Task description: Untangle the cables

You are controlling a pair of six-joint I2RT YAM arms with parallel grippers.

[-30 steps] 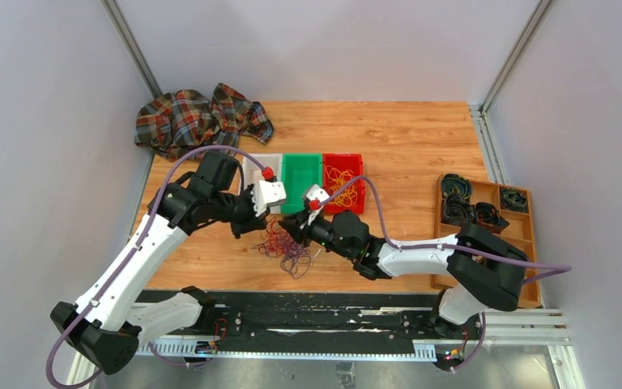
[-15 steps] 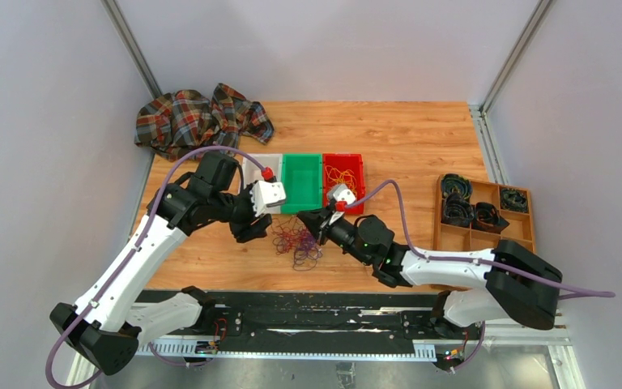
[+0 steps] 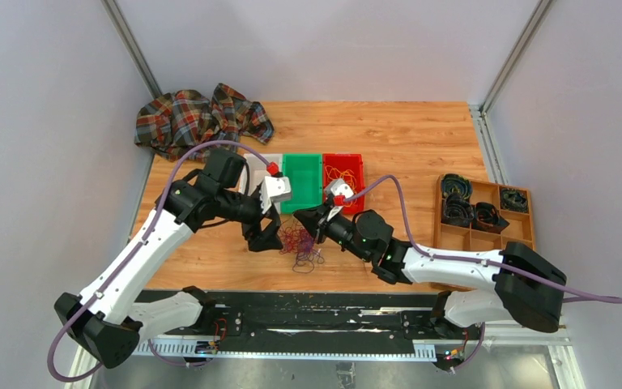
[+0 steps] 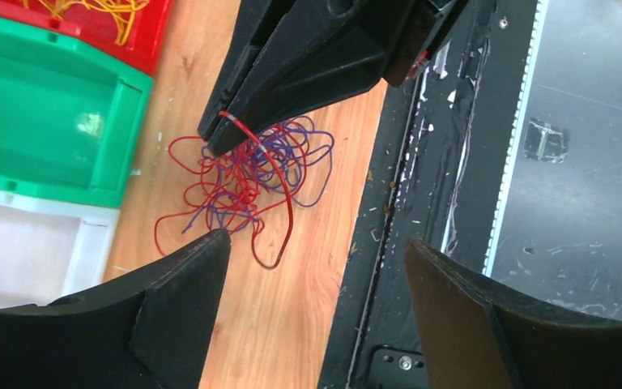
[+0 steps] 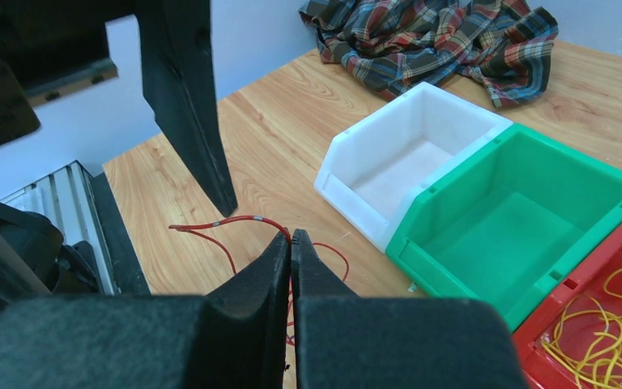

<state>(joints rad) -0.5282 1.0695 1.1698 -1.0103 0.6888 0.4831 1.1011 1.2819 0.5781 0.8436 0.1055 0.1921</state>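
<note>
A tangle of thin red and purple cables (image 3: 296, 243) lies on the wooden table in front of the bins; the left wrist view shows the tangle (image 4: 247, 174) close up. My right gripper (image 5: 291, 236) is shut on a red cable (image 5: 243, 219) at the tangle's edge, and its tip (image 4: 219, 134) pinches that strand. My left gripper (image 4: 316, 243) stands open just left of the tangle (image 3: 267, 237), nothing between its fingers. Yellow cables (image 3: 342, 177) lie in the red bin (image 5: 551, 332).
A white bin (image 5: 413, 162) and a green bin (image 3: 301, 182) stand side by side with the red one behind the tangle. A plaid cloth (image 3: 198, 120) lies at the back left. A wooden tray (image 3: 526, 231) with black coils sits at the right. A black rail (image 3: 316, 312) runs along the near edge.
My left gripper has opened, let go of the cables and moved a little sideways beside the tangle. My right gripper has closed on a red cable, and the tangle has shifted slightly right.
</note>
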